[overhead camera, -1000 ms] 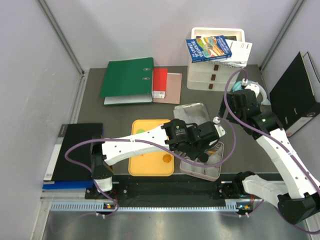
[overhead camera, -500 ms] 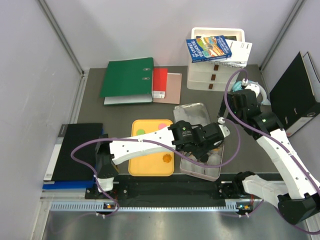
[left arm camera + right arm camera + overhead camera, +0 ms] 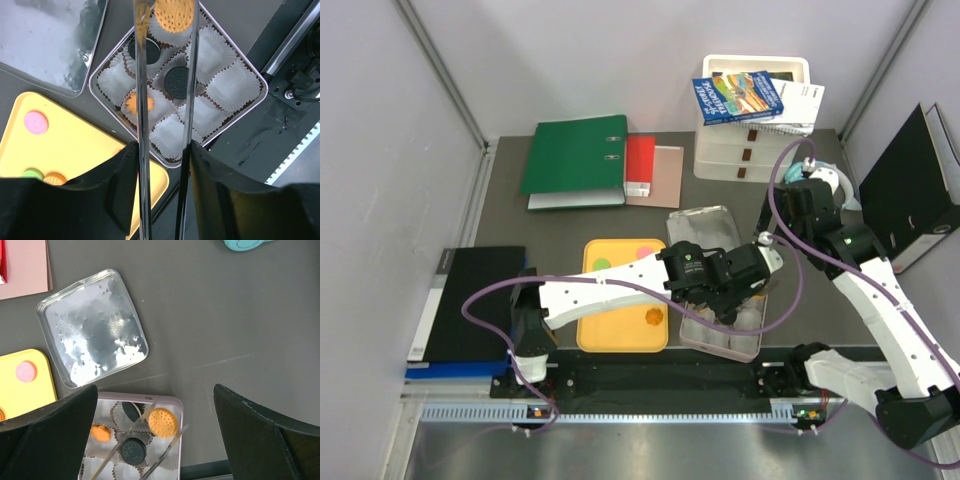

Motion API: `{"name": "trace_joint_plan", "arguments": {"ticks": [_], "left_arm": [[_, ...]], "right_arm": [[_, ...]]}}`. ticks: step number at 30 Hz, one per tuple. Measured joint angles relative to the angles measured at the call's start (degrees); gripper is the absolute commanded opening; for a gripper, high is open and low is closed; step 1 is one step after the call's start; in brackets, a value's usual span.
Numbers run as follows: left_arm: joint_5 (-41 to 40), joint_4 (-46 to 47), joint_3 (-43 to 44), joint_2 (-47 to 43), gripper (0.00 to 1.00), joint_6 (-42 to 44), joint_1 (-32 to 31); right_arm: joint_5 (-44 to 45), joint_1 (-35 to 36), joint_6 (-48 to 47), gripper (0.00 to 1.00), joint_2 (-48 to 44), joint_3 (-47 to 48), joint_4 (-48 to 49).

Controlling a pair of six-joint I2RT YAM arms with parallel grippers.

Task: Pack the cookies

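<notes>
Left gripper [image 3: 168, 12] has just let go of a round orange cookie [image 3: 173, 14] in the tin [image 3: 150, 397].
Its thin clear fingers [image 3: 142, 100] open on either side of the cookie in its paper cup [image 3: 232, 85]. Two black cookies [image 3: 176, 78] and an orange flower cookie [image 3: 139, 103] sit in cups. The yellow tray [image 3: 85, 145] beside the tin carries a pink cookie [image 3: 36, 122], a green cookie [image 3: 32, 174] and a small orange cookie [image 3: 55, 178]. The lid [image 3: 92, 327] lies near the tin. The right gripper [image 3: 155, 390] hangs above, spread wide.
</notes>
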Motion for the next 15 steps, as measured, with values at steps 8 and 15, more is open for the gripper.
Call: {"name": "trace_joint_plan", "arguments": {"ticks": [8, 15], "left_arm": [[-0.7, 0.1, 0.0, 0.0, 0.54, 0.1, 0.0], [-4.3, -0.5, -1.0, -0.7, 0.47, -1.0, 0.0]], "right_arm": [[-0.6, 0.0, 0.0, 0.99, 0.0, 0.0, 0.0], [-0.6, 0.0, 0.0, 0.99, 0.0, 0.0, 0.0]]}}
